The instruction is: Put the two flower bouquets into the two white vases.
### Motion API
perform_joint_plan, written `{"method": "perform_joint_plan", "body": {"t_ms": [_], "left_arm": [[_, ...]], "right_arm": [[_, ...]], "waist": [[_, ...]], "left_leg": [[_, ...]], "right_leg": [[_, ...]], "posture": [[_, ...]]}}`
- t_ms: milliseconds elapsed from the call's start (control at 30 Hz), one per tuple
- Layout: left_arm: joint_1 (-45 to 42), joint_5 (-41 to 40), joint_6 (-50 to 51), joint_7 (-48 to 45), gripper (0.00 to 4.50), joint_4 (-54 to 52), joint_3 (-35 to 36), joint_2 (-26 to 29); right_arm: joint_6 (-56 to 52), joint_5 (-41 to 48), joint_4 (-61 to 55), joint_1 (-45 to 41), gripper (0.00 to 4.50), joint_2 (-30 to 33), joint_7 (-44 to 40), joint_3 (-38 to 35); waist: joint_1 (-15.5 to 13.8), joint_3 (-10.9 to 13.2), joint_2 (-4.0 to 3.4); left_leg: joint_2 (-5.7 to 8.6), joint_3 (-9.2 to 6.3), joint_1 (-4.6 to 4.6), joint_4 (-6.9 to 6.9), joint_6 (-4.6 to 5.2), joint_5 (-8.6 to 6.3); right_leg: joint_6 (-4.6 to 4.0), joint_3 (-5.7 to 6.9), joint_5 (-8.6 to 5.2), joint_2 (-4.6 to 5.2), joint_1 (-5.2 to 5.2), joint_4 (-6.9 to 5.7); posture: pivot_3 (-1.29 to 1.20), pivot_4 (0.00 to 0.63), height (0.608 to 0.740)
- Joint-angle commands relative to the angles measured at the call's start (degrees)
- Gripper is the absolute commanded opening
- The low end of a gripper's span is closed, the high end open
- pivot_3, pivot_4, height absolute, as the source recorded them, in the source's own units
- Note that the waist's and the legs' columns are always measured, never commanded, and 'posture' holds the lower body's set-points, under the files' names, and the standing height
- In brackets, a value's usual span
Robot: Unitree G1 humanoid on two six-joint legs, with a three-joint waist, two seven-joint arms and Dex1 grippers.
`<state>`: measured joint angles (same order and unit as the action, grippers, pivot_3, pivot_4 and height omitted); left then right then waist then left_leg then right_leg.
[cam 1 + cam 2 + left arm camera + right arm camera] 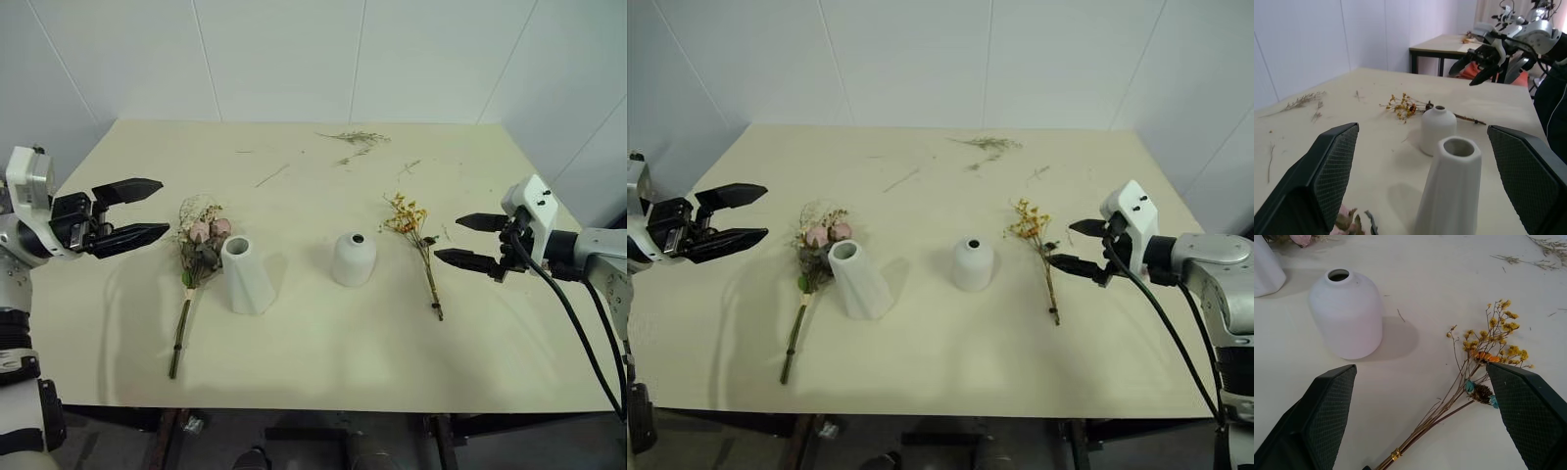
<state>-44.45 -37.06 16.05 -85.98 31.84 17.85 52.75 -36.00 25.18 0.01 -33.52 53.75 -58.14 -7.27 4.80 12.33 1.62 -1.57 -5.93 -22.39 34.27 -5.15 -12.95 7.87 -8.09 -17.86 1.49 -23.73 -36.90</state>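
On the desk I see both bouquets lying flat and both vases standing empty. The rose bunch, pink heads with green leaves and pale grasses, lies just left of the tall cone vase, its blooms close to the vase's side, its long stem pointing toward me. The short dome vase stands to the right, apart from it. Near its right lies the yellow spray, thin stems tied low. My left fingers and right fingers hang wide apart, holding nothing, outside each bouquet. Loose twigs lie at the far edge.
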Motion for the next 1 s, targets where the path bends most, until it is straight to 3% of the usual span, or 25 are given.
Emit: {"method": "perform_joint_plan", "body": {"t_ms": [33, 433, 1000], "left_arm": [[-0.89, -1.31, 0.42, -3.4, 4.49, -2.31, 0.91, 0.58], [0.46, -3.47, 2.51, -6.46, 4.49, -3.98, 0.7, 0.81], [6.95, -10.2, 4.22, -6.52, 4.49, -12.22, 1.99, 5.91]], "right_arm": [[1.02, -0.45, -1.58, -1.59, 4.5, 0.04, 1.07, -0.88], [-8.91, -4.29, -0.08, -5.0, 4.5, -1.43, 10.53, 2.39], [-24.01, -9.81, 10.18, -15.79, 4.5, -12.06, 21.22, 11.32]], "waist": [[0.07, 0.0, 0.0], [0.09, 0.0, 0.0], [0.02, 0.0, 0.0]], "left_leg": [[0.0, 0.0, 0.01, 0.0, 0.0, 0.0], [0.0, 0.0, 0.02, 0.0, 0.0, 0.0], [-0.02, 0.01, -0.05, -0.05, -0.02, -0.01]], "right_leg": [[0.0, 0.0, 0.0, 0.0, 0.0, -0.01], [-0.01, 0.0, 0.0, 0.0, 0.0, -0.03], [-0.02, -0.02, -0.01, 0.01, -0.1, 0.01]], "posture": [[0.0, 0.15, 0.74], [0.0, 0.15, 0.74], [0.0, 0.15, 0.74]]}}
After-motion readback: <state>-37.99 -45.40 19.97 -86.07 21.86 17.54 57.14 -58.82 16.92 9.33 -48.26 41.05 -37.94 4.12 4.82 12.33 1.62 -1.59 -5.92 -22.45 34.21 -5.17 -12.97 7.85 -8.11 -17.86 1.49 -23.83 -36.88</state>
